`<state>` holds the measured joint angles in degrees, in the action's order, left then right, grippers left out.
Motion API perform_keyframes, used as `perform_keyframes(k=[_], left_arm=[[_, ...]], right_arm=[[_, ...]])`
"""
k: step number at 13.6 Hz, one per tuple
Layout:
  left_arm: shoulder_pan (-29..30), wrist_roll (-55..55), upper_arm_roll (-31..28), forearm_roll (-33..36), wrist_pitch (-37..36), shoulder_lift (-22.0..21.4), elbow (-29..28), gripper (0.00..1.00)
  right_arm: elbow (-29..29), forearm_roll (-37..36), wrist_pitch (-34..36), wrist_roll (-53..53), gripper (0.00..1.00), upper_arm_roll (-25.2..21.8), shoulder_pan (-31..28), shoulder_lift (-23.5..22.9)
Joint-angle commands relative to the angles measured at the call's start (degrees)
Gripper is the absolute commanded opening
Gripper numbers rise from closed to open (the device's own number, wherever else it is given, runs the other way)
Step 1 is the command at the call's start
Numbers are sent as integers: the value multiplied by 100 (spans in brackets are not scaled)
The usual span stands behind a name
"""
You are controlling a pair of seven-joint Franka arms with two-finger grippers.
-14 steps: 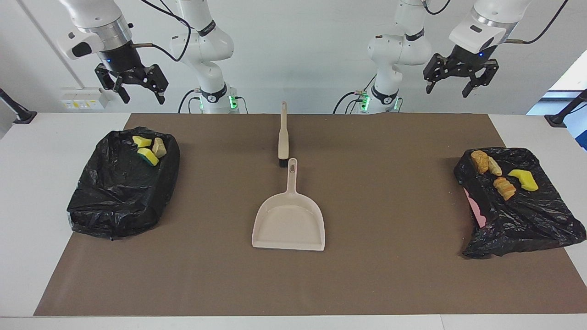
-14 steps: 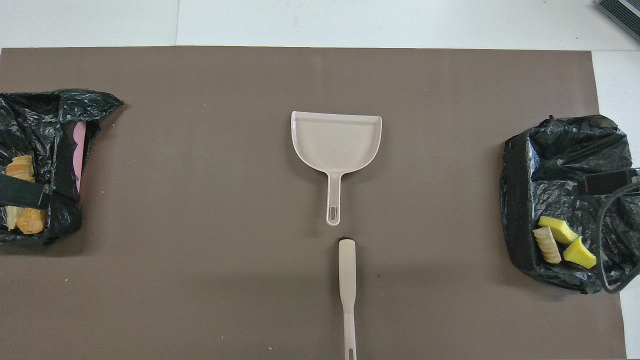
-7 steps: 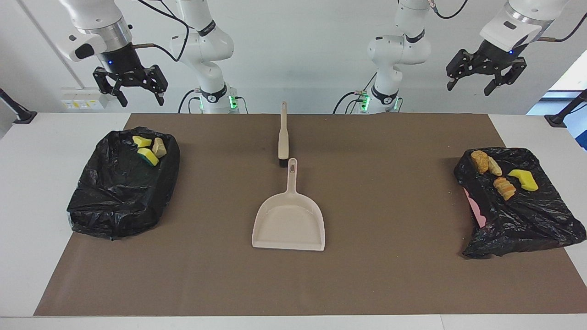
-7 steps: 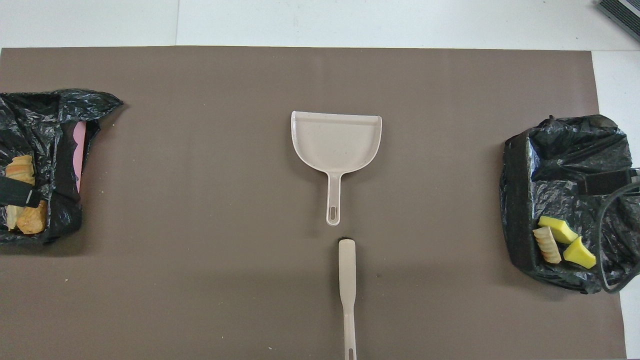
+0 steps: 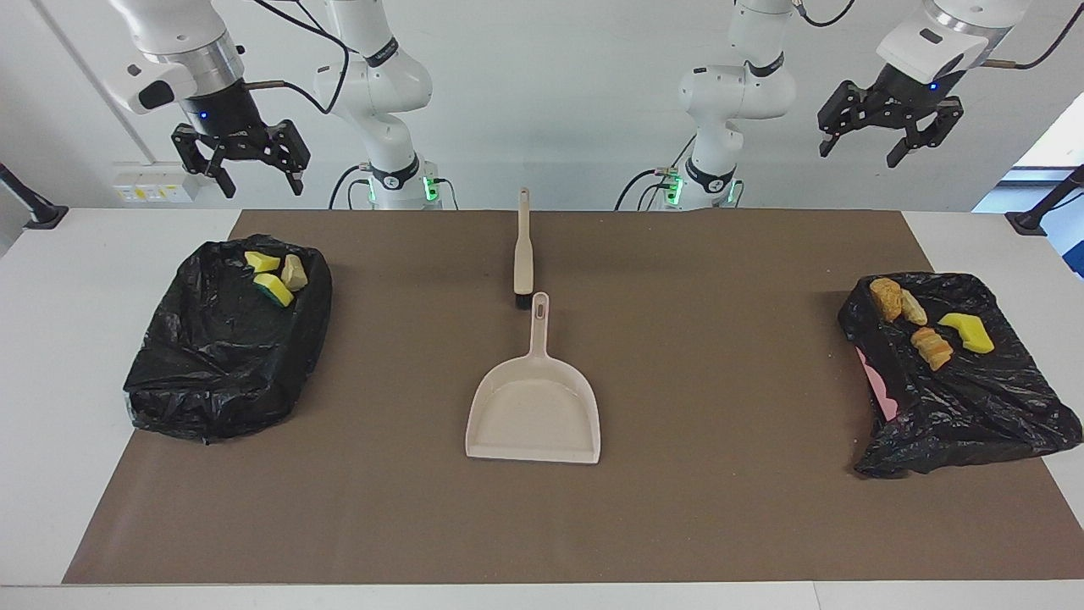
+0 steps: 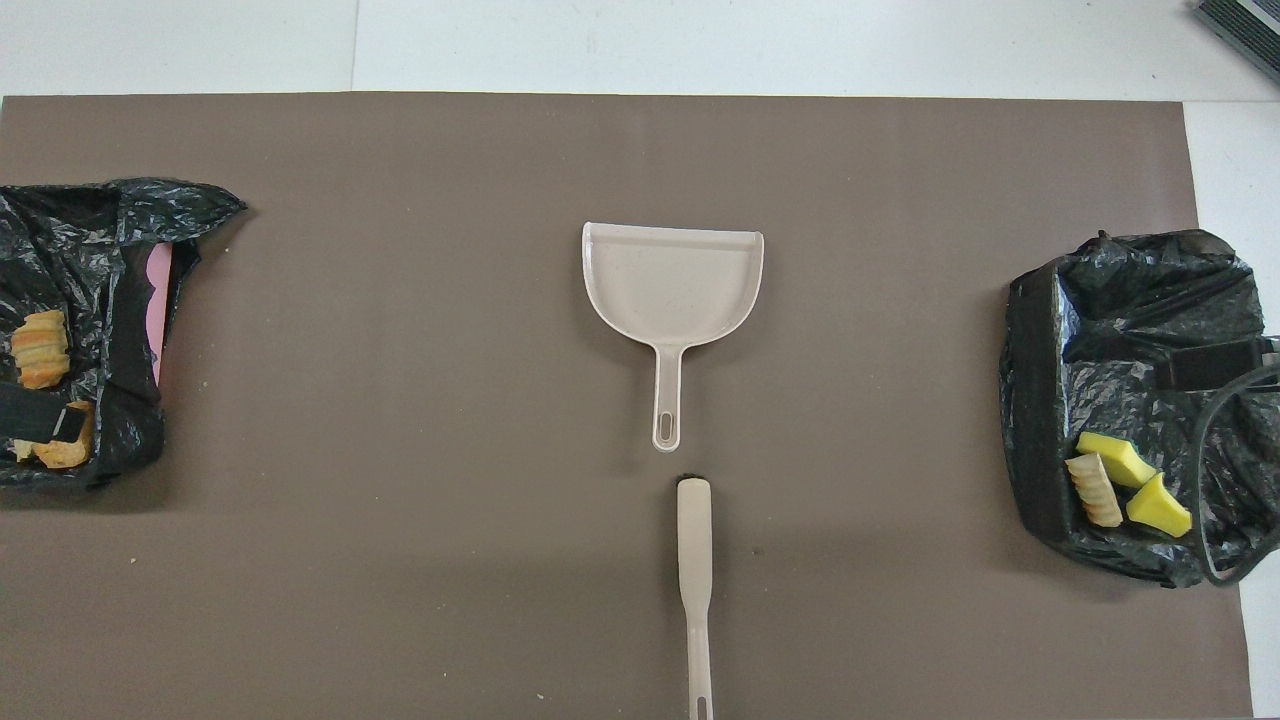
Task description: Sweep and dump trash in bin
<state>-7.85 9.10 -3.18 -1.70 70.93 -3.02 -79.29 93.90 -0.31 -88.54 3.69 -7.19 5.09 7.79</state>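
Low in the frame of the facing view, the brown mat (image 5: 720,508) is bare. It covers most of the white counter (image 5: 51,381). Only a few tiny crumbs lie on it.

In the middle of the frame sits the dustpan (image 5: 533,407). It lies flat and has nothing in it. Just above it in the frame lies the brush (image 5: 523,254), with its bristles close to the tip of the dustpan's handle.

At each edge of the frame is a bin with a black bag. All the trash is there. The bin at the right arm's end (image 5: 220,364) has yellow sponge bits and one pale chunk (image 5: 273,288) in it. The bin at the left arm's end (image 5: 957,398) has bread-like chunks and a yellow sponge bit (image 5: 931,347) lying on its crumpled bag. A bit of pink shows at its side.

So I think the job is about done. No trash is left to sweep, and the tools are put down.

At the top of the frame, both arms wait up high. The right claw (image 5: 262,186) hangs over the counter's edge above its bin, spread wide and holding nothing. The left claw (image 5: 857,155) is up in the top corner, also spread wide and holding nothing.

Last comes a plain white wall (image 5: 550,102) with a socket box (image 5: 152,182) on it.
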Motion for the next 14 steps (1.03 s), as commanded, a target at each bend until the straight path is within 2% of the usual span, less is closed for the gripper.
perform_keyframes(k=[1, 14], left_arm=[[29, 48, 11, -41, 96, -137, -183, 100], [46, 12, 10, -41, 210, -120, -183, 100]], right_arm=[[181, -57, -137, 158, 100, -19, -8, 136], [181, -57, -120, 167, 100, -19, -8, 136]])
